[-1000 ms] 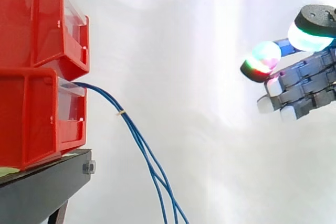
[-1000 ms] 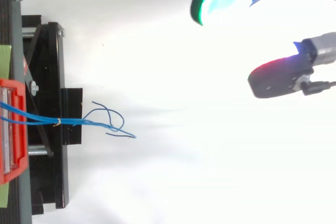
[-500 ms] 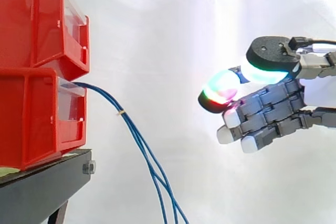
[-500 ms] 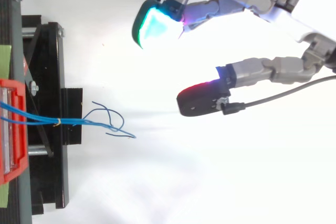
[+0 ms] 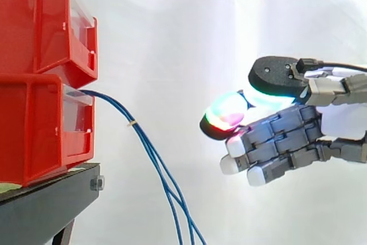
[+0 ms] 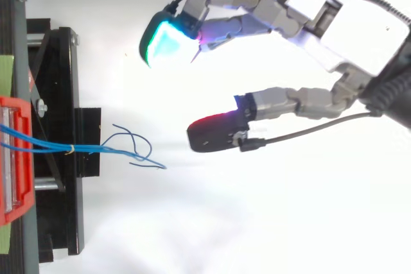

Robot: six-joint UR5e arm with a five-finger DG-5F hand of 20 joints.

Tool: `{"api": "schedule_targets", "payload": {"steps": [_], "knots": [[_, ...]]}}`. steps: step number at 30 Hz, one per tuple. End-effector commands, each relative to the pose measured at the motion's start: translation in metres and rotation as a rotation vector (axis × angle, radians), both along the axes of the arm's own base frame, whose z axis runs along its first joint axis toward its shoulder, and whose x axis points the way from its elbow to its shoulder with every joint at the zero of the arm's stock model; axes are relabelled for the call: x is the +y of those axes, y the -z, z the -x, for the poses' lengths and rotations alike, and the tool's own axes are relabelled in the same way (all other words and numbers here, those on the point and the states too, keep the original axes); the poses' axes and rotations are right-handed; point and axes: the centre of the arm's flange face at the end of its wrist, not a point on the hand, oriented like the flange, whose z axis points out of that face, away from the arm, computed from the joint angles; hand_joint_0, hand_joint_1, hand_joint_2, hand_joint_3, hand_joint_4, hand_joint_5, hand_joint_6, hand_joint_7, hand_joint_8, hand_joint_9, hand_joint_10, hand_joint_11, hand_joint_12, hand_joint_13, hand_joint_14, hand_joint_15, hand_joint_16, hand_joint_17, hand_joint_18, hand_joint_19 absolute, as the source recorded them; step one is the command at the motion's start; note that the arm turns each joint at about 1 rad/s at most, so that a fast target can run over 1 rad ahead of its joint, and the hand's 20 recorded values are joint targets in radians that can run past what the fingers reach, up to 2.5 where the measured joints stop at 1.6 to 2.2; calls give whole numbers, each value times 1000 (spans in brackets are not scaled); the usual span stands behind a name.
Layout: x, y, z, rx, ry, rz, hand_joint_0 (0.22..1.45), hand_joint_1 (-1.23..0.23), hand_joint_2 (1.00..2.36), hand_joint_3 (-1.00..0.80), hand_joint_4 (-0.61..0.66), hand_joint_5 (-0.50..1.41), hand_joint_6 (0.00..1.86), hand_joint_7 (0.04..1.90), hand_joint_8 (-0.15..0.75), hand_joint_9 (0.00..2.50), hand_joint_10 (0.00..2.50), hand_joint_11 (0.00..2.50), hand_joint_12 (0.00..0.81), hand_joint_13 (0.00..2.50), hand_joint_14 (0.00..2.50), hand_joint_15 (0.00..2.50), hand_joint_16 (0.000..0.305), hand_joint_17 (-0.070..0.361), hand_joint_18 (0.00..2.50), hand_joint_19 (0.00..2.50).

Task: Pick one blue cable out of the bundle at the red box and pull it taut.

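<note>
White curtain (image 5: 172, 27) behind. Side view: blue cables (image 5: 132, 123) droop from the lower red bin (image 5: 40, 124) at left to bottom centre; the hand (image 5: 287, 136) hovers right, fingers (image 5: 235, 144) wide, empty. Top view: cables lie centre-left, apart from the hand; better to isolate one strand before closing.

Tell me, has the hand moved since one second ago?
Yes. In the side view the hand has come leftward, closer to the red bins and the blue cables, not touching them.

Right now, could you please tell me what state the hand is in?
The hand is open: fingers spread, holding nothing, not touching the blue cables.
</note>
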Motion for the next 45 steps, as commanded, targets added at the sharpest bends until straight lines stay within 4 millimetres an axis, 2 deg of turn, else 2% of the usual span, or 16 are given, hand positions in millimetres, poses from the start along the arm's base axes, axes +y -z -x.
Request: {"api": "schedule_targets", "payload": {"steps": [1,8,14,17,21,22,25,33,45], "knots": [[9,13,-16,-7,-9,-11,553,-762,1004,-443,257,-127,501,1277,376,627,14,715,460,592,9,302,62,139,642,438],[23,25,-43,17,-104,-17,549,-756,1005,-446,255,-126,501,1266,379,634,14,708,462,600,9,307,62,139,655,437],[24,38,-51,16,-115,-29,547,-749,1004,-450,259,-126,501,1259,380,636,16,707,463,607,9,305,62,140,656,438],[26,37,-54,8,-119,-34,545,-745,1005,-448,262,-127,502,1256,380,641,16,711,464,607,9,300,62,140,656,436],[29,55,-68,2,-132,-48,543,-739,1004,-446,259,-127,502,1248,383,642,16,709,465,609,9,308,62,141,659,435],[29,62,-79,-13,-151,-76,542,-736,1004,-446,257,-127,501,1251,382,643,16,712,466,610,9,308,63,141,659,435],[33,64,-92,-37,-197,-124,543,-733,1004,-449,259,-127,502,1250,382,644,16,702,466,610,9,305,63,141,659,435],[34,62,-94,-34,-206,-122,545,-735,1004,-452,260,-127,502,1241,383,646,17,715,465,611,9,301,62,140,663,435],[33,57,-96,-49,-207,-132,566,-771,1005,-429,245,-117,506,1374,383,657,17,720,460,616,9,302,61,138,668,430]]}}
